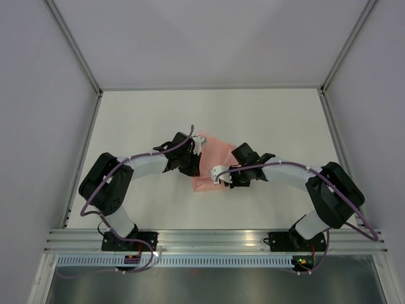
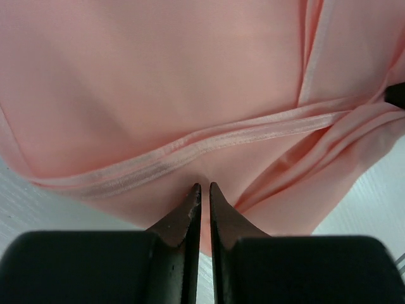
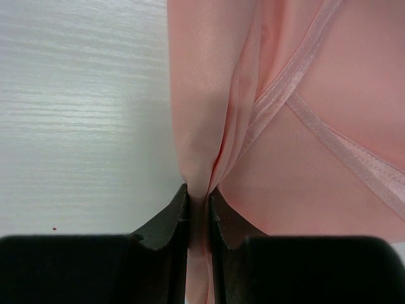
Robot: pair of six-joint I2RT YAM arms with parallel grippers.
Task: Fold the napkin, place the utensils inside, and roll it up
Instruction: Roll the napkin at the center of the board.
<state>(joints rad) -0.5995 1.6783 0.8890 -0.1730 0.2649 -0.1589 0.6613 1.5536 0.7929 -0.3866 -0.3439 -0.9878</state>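
The salmon-pink napkin (image 1: 209, 152) lies crumpled in folds at the middle of the table, between both arms. In the left wrist view the napkin (image 2: 158, 82) fills the frame, with a hemmed edge running across it. My left gripper (image 2: 203, 185) is shut, its tips pinching the cloth just below that hem; it also shows in the top view (image 1: 193, 166). My right gripper (image 3: 199, 188) is shut on a bunched fold at the napkin's (image 3: 329, 190) edge; it shows in the top view (image 1: 223, 180). The fork is not in view.
The white table (image 1: 266, 120) is walled by a metal frame (image 1: 82, 158) at left, right and back. An aluminium rail (image 1: 215, 239) with the arm bases runs along the near edge.
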